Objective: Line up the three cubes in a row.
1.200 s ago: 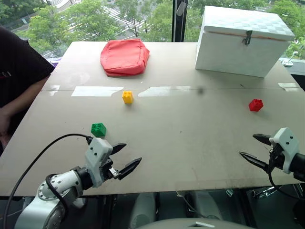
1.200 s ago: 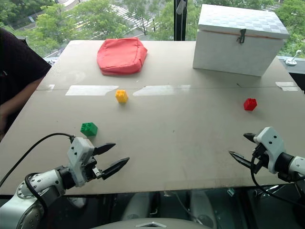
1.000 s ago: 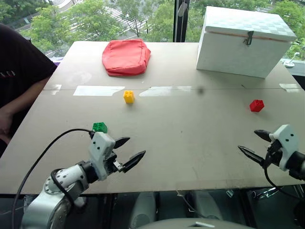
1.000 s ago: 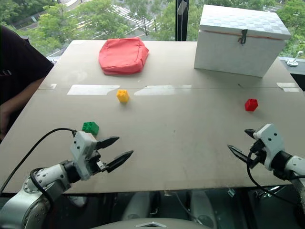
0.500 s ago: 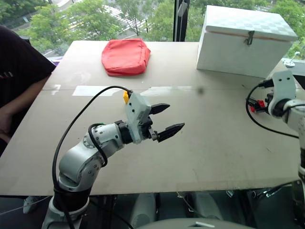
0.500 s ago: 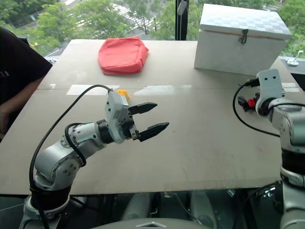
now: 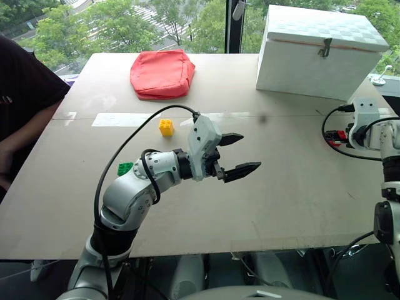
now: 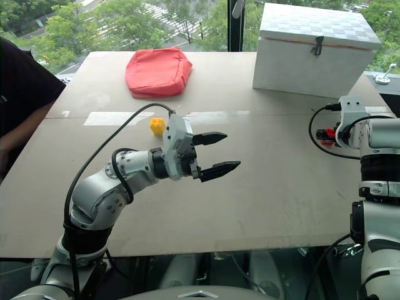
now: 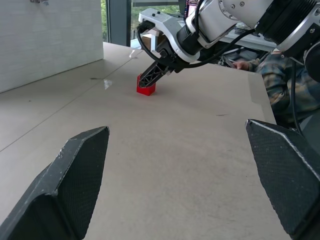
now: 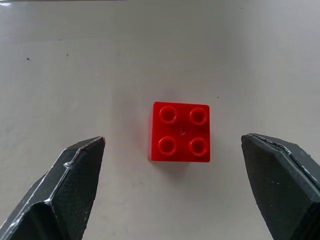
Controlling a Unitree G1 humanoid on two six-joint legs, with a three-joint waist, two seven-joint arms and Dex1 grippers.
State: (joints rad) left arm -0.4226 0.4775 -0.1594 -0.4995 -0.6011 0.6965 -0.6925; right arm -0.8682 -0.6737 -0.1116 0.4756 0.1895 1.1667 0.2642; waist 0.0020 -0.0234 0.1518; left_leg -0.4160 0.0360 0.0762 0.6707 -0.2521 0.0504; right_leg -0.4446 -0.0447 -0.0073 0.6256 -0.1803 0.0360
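Across the table (image 7: pixel 294 187), your biggest change over the last second was in the arms: both had been hanging low at the near edge, and now both were raised over the board. Your left gripper (image 7: pixel 240 154) had swung up and inward to hover mid-table, pointing toward your right, fingers spread wide and holding nothing. Your right gripper (image 10: pixel 172 190) had reached out toward the far right side and stood over the red cube (image 10: pixel 180 132), its fingers spread wide to either side with the brick lying between them, untouched as far as you could see. That suggested you were set to take the red cube first; no cube had yet been shifted, so the row was still to be made. The yellow cube (image 7: pixel 166 127) sat toward the far middle, just behind your left arm, and the green cube (image 7: pixel 125 168) lay nearer you on the left, partly hidden by that arm; the red one was well apart from both. Seen from above, the red cube was square, glossy, with four round studs, sitting flat.
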